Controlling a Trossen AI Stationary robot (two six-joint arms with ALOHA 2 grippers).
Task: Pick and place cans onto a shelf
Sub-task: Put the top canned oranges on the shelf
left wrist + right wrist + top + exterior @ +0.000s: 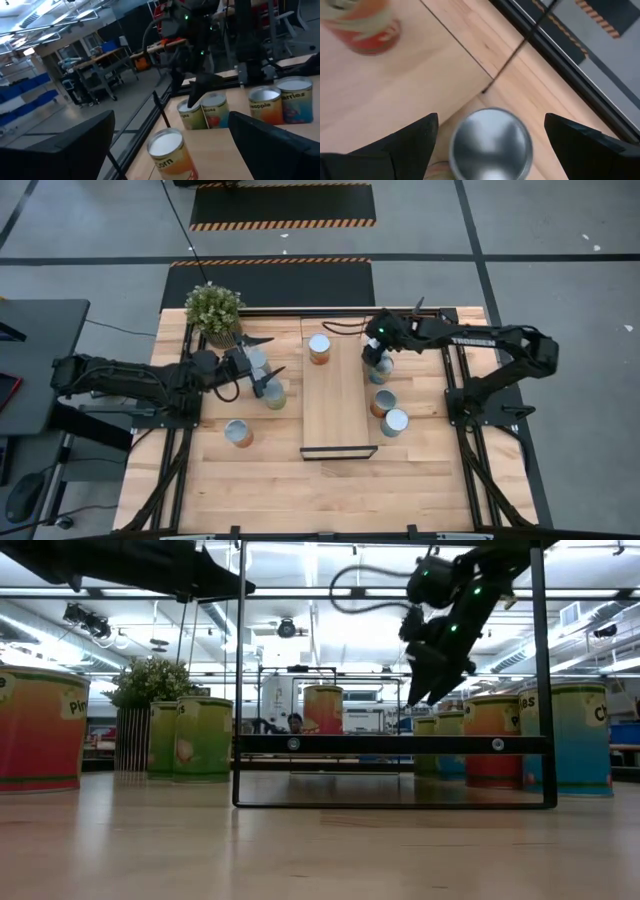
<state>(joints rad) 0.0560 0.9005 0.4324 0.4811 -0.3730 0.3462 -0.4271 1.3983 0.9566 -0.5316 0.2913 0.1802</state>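
Overhead, the right gripper (376, 352) hangs just right of the shelf (338, 415), over a can (381, 368) beside the shelf's far half. Its wrist camera shows the two dark fingers (400, 145) spread wide, one on each side of that can's shiny round top (491, 141), with clear gaps on both sides, so nothing is pinched. From table height the fingers (430, 675) point down above the row of cans on that side and are not touching them.

One can with an orange label (320, 348) stands on the shelf at its far end. Two more cans (385, 402) and (395, 422) stand on the table right of the shelf, close together, nearer than the one under the right gripper.

On the left side, the left gripper (262, 372) reaches toward the shelf with its fingers (75, 147) wide apart and empty. It hovers by two cans, one farther (256, 358) and one nearer (275, 396), between the potted plant (215, 310) and the shelf. Another can (238, 433) stands alone on the table, nearer and to the left, well apart from the shelf.
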